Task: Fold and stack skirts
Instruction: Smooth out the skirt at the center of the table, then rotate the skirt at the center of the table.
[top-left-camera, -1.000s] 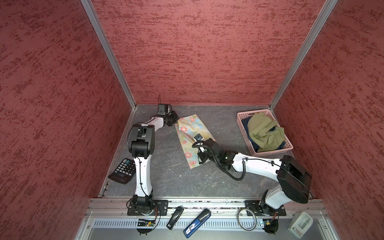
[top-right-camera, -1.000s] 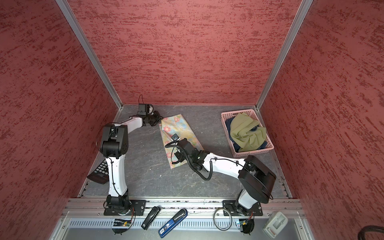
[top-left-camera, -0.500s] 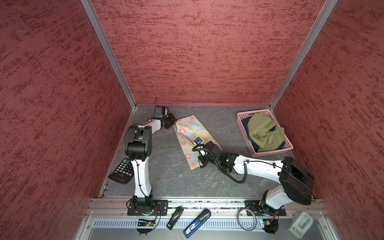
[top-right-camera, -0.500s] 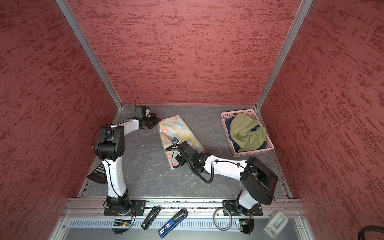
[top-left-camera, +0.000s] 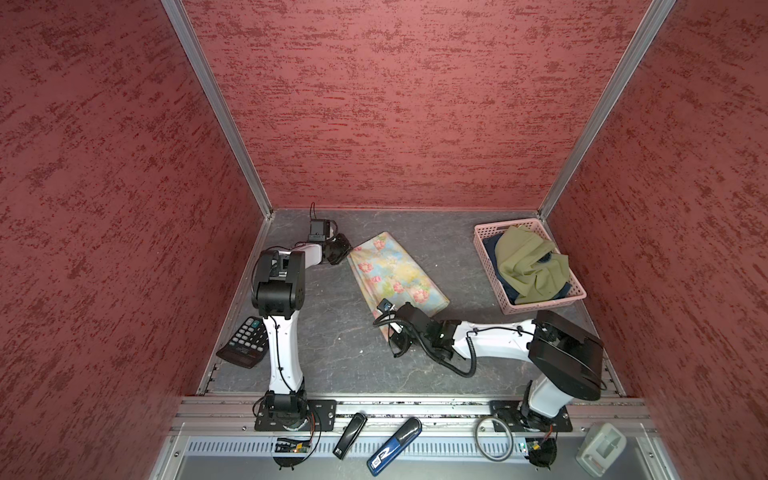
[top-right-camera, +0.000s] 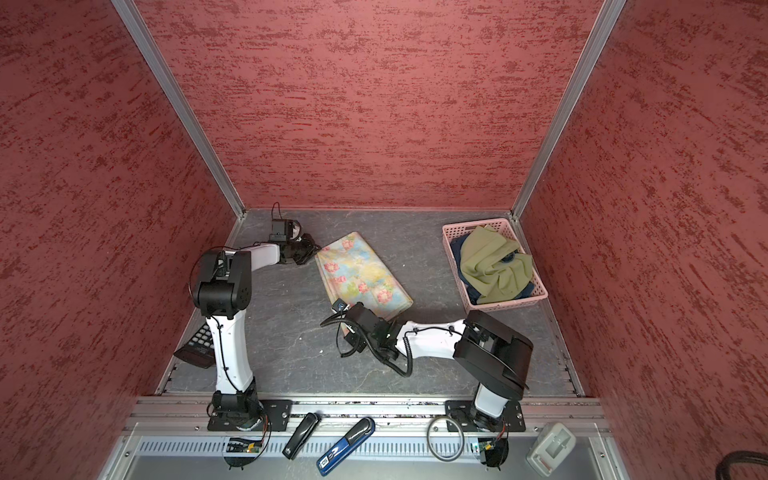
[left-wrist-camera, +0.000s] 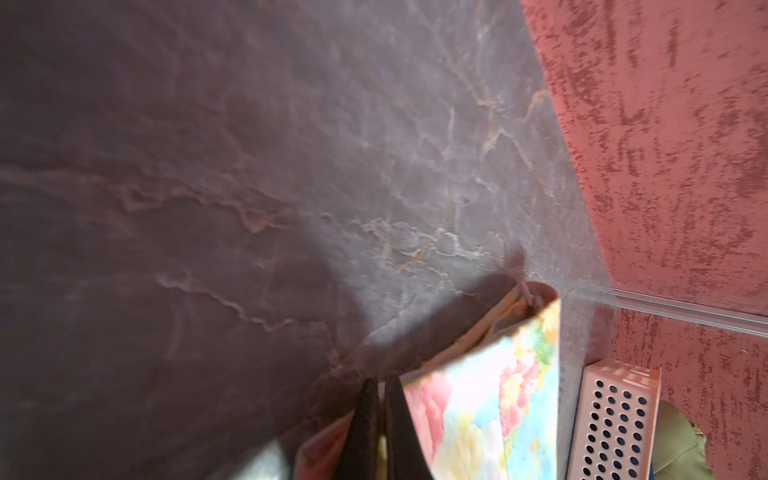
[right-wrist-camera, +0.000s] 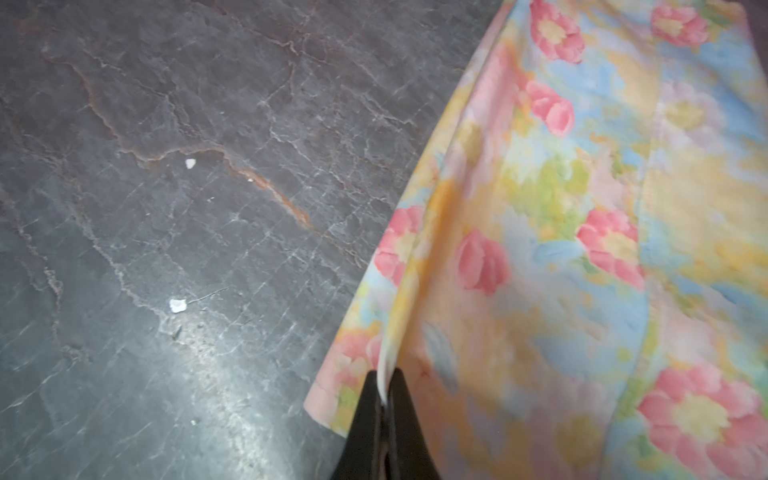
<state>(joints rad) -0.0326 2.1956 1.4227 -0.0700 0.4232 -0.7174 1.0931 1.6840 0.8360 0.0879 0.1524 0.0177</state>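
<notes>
The pastel floral skirt (top-left-camera: 395, 270) (top-right-camera: 361, 270) lies lengthwise on the grey table, running from back left to front right. My left gripper (top-left-camera: 347, 252) (top-right-camera: 316, 251) (left-wrist-camera: 380, 384) is shut on its far corner. My right gripper (top-left-camera: 392, 328) (top-right-camera: 347, 328) (right-wrist-camera: 384, 374) is shut on a raised fold of its near edge, with a lower layer of cloth (right-wrist-camera: 332, 399) flat beneath. The olive-green skirt (top-left-camera: 528, 266) (top-right-camera: 490, 262) sits crumpled in the pink basket (top-left-camera: 544, 305) (top-right-camera: 507, 303). The dark-blue denim skirt (top-left-camera: 496, 253) (top-right-camera: 457, 253) lies mostly hidden under it.
The basket stands at the back right by the wall. A calculator (top-left-camera: 245, 343) lies at the left edge beside my left arm. On the front rail lie a black stapler (top-left-camera: 351, 432), a blue stapler (top-left-camera: 395, 446), a cable ring (top-left-camera: 494, 440) and a white device (top-left-camera: 600, 446). Red walls close three sides.
My right gripper has drawn toward the front with the skirt's near edge. My left gripper has shifted slightly, still holding the far corner. The skirt lies more fully folded over.
</notes>
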